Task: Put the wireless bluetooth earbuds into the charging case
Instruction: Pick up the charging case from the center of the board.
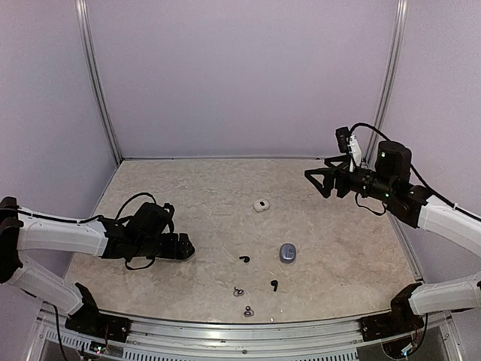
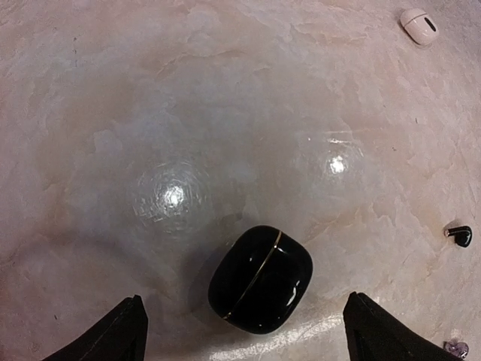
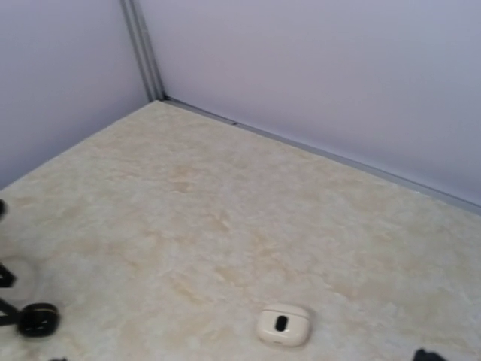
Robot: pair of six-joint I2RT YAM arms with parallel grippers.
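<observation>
Left gripper [image 1: 183, 247] sits low over the table [image 1: 188, 188], on the left side. Its jaws are spread wide. The fingers [image 2: 124, 331] stand one on either side of the black charging case [image 2: 261, 280], and neither touches it. The case lies flat with its lid closed, roughly centred in the gap, a shade toward the right finger. Its gold seam runs slantwise to the line between the fingers. I judge a straight close would catch it skewed, so I'd turn the wrist first.

Earbuds are all loose on the table, none in any case. One black earbud [image 2: 459, 235] lies to the right of the left gripper, toward mid-table. The second black earbud [image 1: 274, 284] and two silvery earbuds [image 1: 238, 290] lie nearer the front edge. The left arm is much the nearer to all of them.

Right gripper [image 1: 319, 180] is raised at back right, jaws apart, holding nothing, well apart from the earbuds. The white case [image 3: 283, 325] lies on the table ahead of it. The grey case [image 1: 287, 253] is mid-table.
</observation>
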